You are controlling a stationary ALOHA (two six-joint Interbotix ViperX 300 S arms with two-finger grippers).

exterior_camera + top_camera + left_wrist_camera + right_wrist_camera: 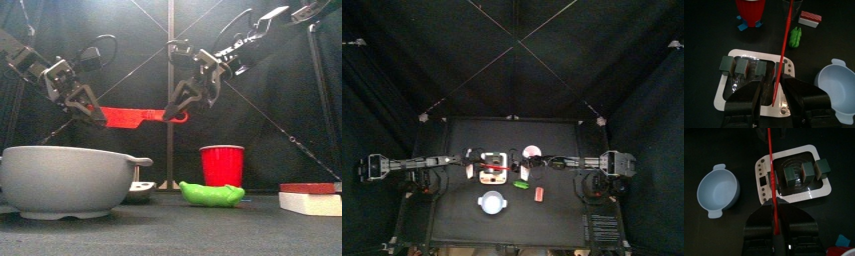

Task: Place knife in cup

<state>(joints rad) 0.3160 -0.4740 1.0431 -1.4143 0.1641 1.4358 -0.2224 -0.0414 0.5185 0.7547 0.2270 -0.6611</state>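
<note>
Two grippers up in the air over the black table (pixel 174 228), facing each other with the knife (pixel 140 116) stretched level between them. Right gripper (pixel 185 100) clamped tight on one end of it; in its own wrist view, just a thin red line coming straight out from between the closed jaws. Left gripper (pixel 87 105) at the other, wider end, jaws spread well apart with the knife running edge-on down the gap. Can't tell from any view whether either jaw is actually touching it, so calling that one wide open around the knife rather than gripping.

Knife not in the cup (pixel 223 165) yet, by the way. Cup upright on the table, red on the outside from the front, pale ring from above, lower than the knife and off toward the right gripper's side. Hanging right over the white board (pixel 751 53) instead, going by both wrist cams, with some dark green blocks sitting on that board.

Other stuff lying around: big pale blue bowl (pixel 67 180) near the front edge, looming large on the left of the front view. Small green piece (pixel 214 194) on the table just in front of the cup. Red-and-white block (pixel 310 198) off to the right, apart from everything else.
</note>
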